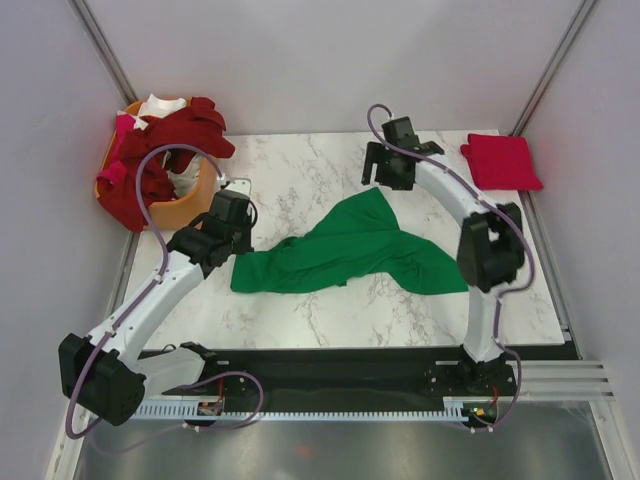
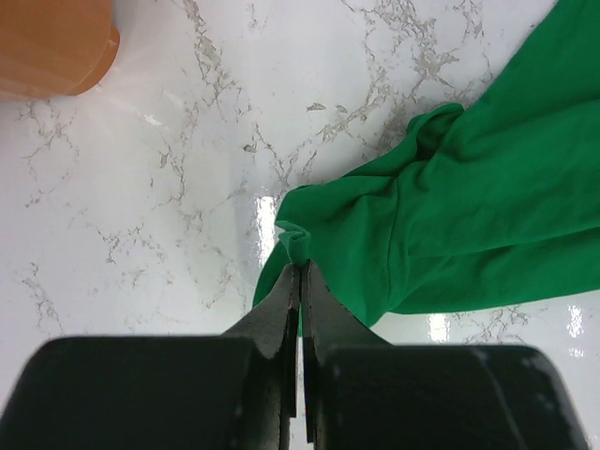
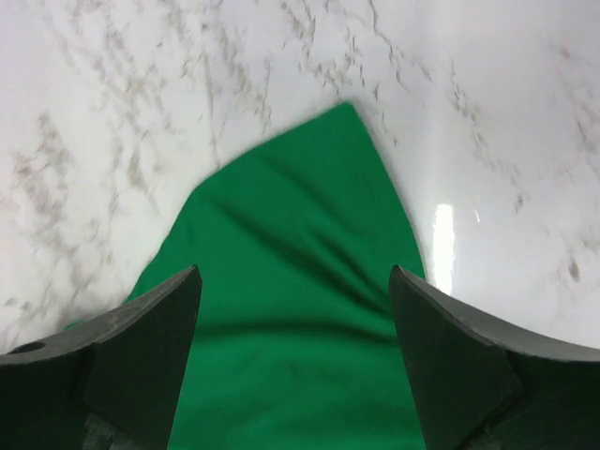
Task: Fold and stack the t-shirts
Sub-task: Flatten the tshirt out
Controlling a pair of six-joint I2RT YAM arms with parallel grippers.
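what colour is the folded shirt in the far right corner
The folded shirt is bright red, clearest in the top external view.

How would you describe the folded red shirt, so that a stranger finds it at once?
Look at the marble table, at its far right corner. The bright red t-shirt lies there alone, a neat flat rectangle, unlike the crumpled green t-shirt mid-table and the dark red heap in the orange basket.

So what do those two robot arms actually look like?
The left arm and right arm match: white curved links, chunky black joint blocks, and a purple cable looping alongside each. Each ends in two flat, dark grey fingers. No markings are readable.
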